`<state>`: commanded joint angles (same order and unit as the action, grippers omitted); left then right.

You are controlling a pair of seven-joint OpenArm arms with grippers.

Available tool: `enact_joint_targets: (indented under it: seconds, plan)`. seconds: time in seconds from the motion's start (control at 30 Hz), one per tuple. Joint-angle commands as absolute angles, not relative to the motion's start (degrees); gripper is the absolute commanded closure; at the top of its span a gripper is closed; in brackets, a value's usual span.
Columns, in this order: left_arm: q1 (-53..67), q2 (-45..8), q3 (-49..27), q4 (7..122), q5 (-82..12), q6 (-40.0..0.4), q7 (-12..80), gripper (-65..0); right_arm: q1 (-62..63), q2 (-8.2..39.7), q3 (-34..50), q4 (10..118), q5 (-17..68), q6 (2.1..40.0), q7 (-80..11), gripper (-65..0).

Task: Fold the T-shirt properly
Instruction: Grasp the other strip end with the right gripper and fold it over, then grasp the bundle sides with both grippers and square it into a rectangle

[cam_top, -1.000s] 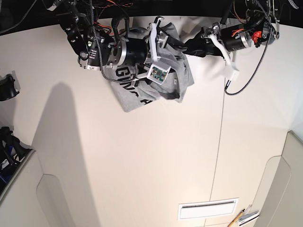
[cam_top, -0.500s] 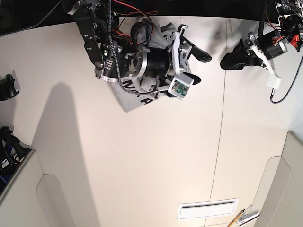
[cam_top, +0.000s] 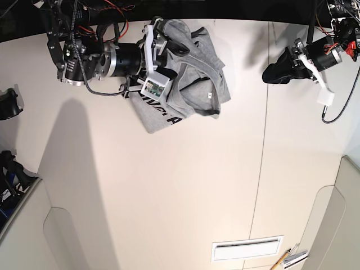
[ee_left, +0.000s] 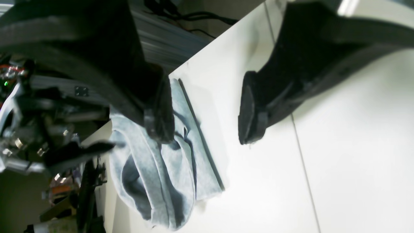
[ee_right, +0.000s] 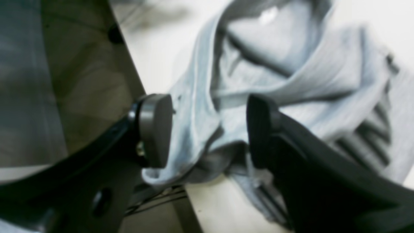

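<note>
The T-shirt (cam_top: 194, 76) lies crumpled at the far side of the white table (cam_top: 169, 185), heather-grey, with black lettering (cam_top: 160, 112) on its near-left flap. My right gripper (cam_top: 179, 45) is at the shirt's far-left edge. In the right wrist view this gripper (ee_right: 207, 129) is open, its pads standing apart with folds of the T-shirt (ee_right: 291, 87) showing between and behind them. My left gripper (cam_top: 269, 74) hovers to the right of the shirt, apart from it. It is open and empty (ee_left: 207, 119), with the T-shirt (ee_left: 161, 171) bunched beyond its fingers.
A seam (cam_top: 263, 146) runs down the table right of the shirt. A white slotted plate (cam_top: 247, 248) and some pencils (cam_top: 291, 257) lie at the near right. Black gear (cam_top: 8, 104) sits at the left edge. Cables hang behind the table's far edge (ee_left: 207, 48).
A second ago both grippers were at the shirt. The left arm pulled away to the right. The right arm has since drawn back left, uncovering the crumpled shirt.
</note>
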<state>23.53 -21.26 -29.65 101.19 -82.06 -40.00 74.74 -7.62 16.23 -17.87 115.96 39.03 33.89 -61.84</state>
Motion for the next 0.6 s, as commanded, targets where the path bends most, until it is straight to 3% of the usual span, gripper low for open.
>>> enact_joint_targets:
  seconds: [0.3,0.6]
  plan:
    - [23.03,-21.12,-29.65,101.19,-82.04,-40.00,74.87,-35.4,-11.11,15.79,-19.05,110.52,32.97,34.72,-52.16,-35.8]
    - [22.50,-21.19,-29.67,101.19,-82.08,-40.00,75.05,-35.4,-8.60,8.08,-28.03,107.46,32.32,34.72,-52.53,-35.8]
